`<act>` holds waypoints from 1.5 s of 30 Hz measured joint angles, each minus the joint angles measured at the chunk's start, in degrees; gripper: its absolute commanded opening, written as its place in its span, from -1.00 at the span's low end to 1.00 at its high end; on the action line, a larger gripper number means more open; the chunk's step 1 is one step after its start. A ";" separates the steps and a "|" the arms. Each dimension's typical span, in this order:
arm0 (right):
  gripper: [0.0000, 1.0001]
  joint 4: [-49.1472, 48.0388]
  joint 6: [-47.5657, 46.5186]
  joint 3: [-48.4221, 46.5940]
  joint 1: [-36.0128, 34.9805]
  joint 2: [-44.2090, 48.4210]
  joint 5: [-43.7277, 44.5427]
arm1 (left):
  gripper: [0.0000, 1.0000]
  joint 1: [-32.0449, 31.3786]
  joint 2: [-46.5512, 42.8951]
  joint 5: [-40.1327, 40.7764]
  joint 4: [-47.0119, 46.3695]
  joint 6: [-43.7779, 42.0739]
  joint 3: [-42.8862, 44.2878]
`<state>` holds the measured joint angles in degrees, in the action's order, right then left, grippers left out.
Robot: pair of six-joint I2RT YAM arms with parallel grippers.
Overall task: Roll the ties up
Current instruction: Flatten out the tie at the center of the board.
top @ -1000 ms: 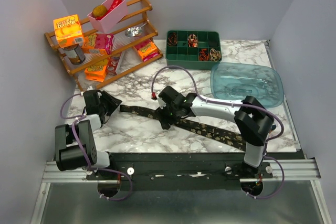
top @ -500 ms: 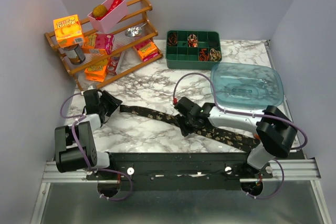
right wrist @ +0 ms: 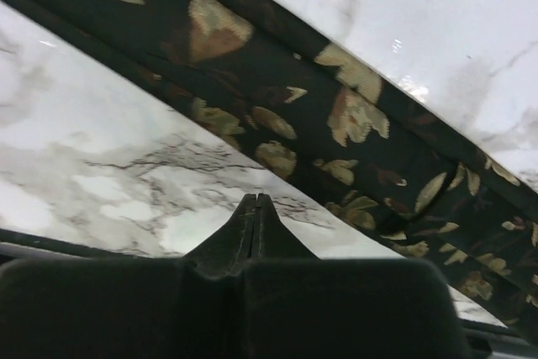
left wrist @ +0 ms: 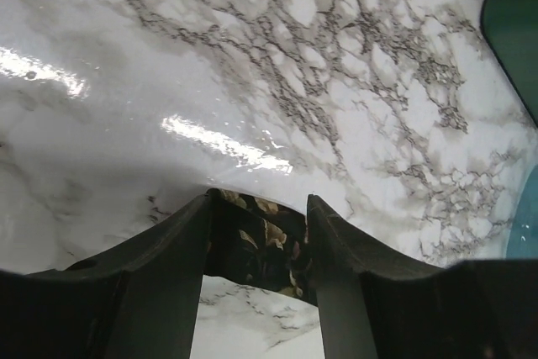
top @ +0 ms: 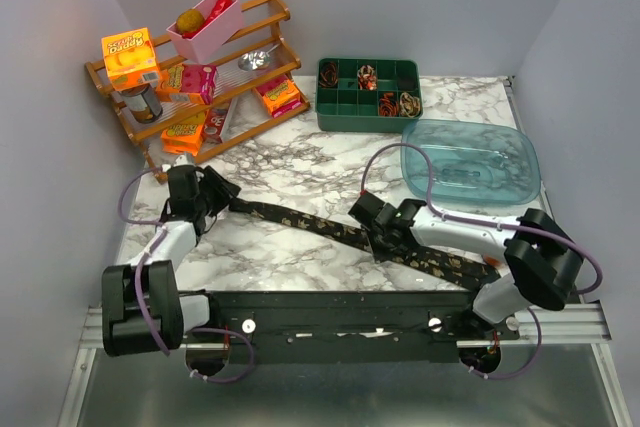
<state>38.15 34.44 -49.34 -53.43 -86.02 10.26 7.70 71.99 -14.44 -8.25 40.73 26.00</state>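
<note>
One tie [top: 310, 218], dark with small tan leaves, lies flat and stretched diagonally across the marble table [top: 290, 162]. My left gripper [top: 222, 198] is at its narrow far-left end. In the left wrist view the left gripper [left wrist: 256, 201] is open and the tie's end [left wrist: 262, 240] lies between the two fingers. My right gripper [top: 383, 241] rests low at the tie's middle. The right wrist view shows the right gripper [right wrist: 255, 200] shut and empty, its tips on bare marble just beside the tie's edge [right wrist: 319, 124]. Several rolled ties [top: 388, 104] sit in the green divided tray [top: 342, 113].
A clear teal tub [top: 470, 159] lies upside down at the right, close behind the right arm. A wooden rack [top: 200, 87] with snack boxes, a can and a pink bin [top: 205, 25] fills the far left corner.
My right gripper slid right along the tie toward its wide end and closed. The left gripper shifted slightly farther away, still at the narrow end.
</note>
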 measured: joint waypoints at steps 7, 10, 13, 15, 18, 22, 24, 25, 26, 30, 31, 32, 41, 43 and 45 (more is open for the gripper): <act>-0.99 3.21 1.46 -1.70 2.19 -4.72 0.90 | 0.24 -6.16 -4.79 2.47 2.73 -0.96 4.07; -0.99 5.01 0.42 -4.81 2.38 -7.78 1.38 | 0.25 -8.50 -4.17 2.89 3.39 -1.77 5.81; -0.99 5.60 -1.25 -8.13 2.40 -10.82 1.84 | 0.25 -10.84 -2.64 2.91 3.74 -2.60 6.99; -0.99 5.70 -2.51 -10.08 2.40 -12.41 2.25 | 0.24 -12.33 -0.37 2.80 4.15 -3.37 8.39; -0.99 5.73 -4.85 -13.35 2.40 -15.12 3.19 | 0.24 -14.82 3.93 2.40 4.59 -4.57 11.10; -0.99 5.05 -8.76 -18.21 2.40 -18.91 5.49 | 0.23 -17.40 7.82 1.77 4.57 -5.33 12.61; -0.99 4.48 -10.40 -19.93 2.43 -20.17 6.34 | 0.23 -18.01 9.68 1.64 4.57 -5.64 13.09; -0.99 4.02 -11.08 -20.46 2.45 -20.52 6.60 | 0.23 -18.08 10.54 1.64 4.66 -5.75 13.40; -0.99 3.39 -11.65 -20.65 2.45 -20.65 6.64 | 0.23 -18.08 11.67 1.64 4.90 -5.88 13.84; -0.99 2.14 -12.44 -20.17 2.45 -20.39 6.60 | 0.23 -18.05 16.06 1.70 5.42 -6.03 15.47; -0.99 1.70 -12.39 -19.63 2.45 -20.00 6.60 | 0.23 -18.08 17.33 1.73 5.62 -6.01 15.85; -0.99 1.29 -12.26 -18.86 2.45 -19.52 6.60 | 0.23 -18.08 18.25 1.75 5.77 -6.01 16.15; -0.99 1.38 -8.94 -11.98 3.15 -14.25 6.62 | 0.23 -17.99 21.20 2.60 7.65 -5.53 19.93; -0.99 1.84 -8.31 -11.78 3.91 -14.05 6.60 | 0.23 -17.92 21.31 2.69 8.04 -5.42 20.20; -0.99 2.56 -7.98 -11.78 5.09 -14.08 6.60 | 0.23 -17.90 21.33 2.69 8.28 -5.33 20.31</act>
<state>40.71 26.46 -61.12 -48.34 -100.09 16.86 -10.20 93.32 -11.75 0.03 35.40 46.30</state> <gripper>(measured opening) 0.011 0.614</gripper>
